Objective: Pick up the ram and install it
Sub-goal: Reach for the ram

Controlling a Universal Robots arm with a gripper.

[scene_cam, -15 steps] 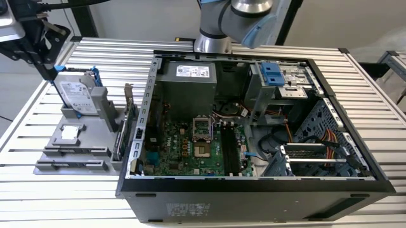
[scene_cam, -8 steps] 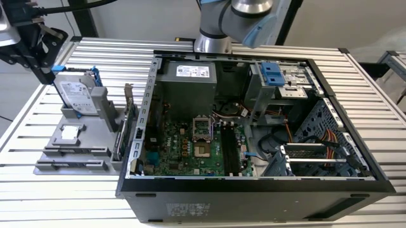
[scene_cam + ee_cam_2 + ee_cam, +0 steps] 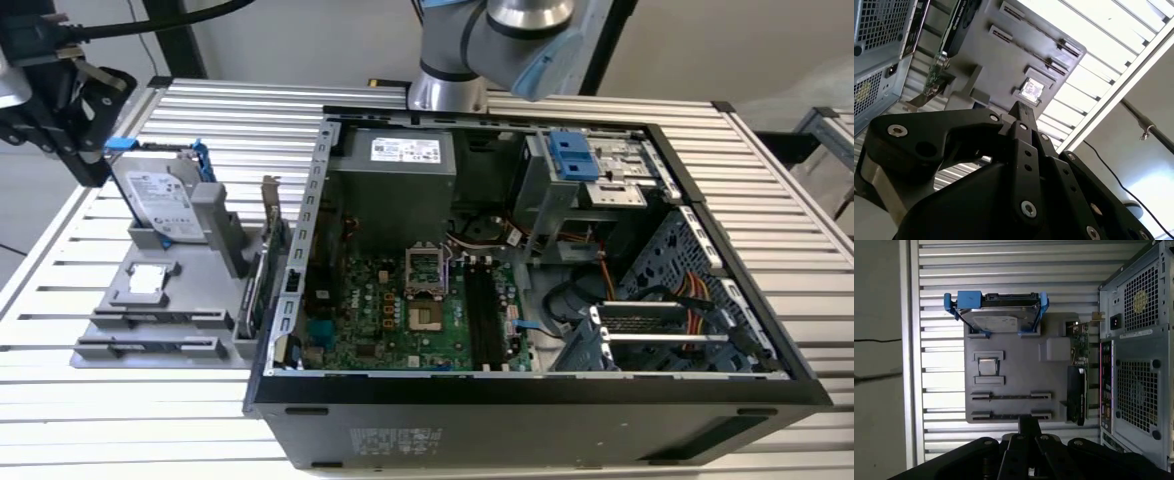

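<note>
Ram position cannot be told with certainty as the gripper hangs high over the grey holder tray, at the ten o'clock corner of the exterior view. Its black fingers are pressed together into a single dark bar in both wrist views, so the pincer is closed.

The tray sits on a slatted metal table, just beside the open computer case at the case's nine o'clock. On the tray, a silver hard drive with blue rails stands on edge at the twelve o'clock end. A small square processor chip lies flat near the middle. A card with a metal bracket stands upright along the three o'clock side, next to the case wall.

Two long slots run parallel at the tray's six o'clock end. Each shows a thin dark line in the first wrist view, and whether a memory stick sits in either is unclear.

Inside the case the green motherboard lies flat. Its long dark memory sockets are at its three o'clock edge, too dark to judge what they hold. The arm's base rises at the case's twelve o'clock.
</note>
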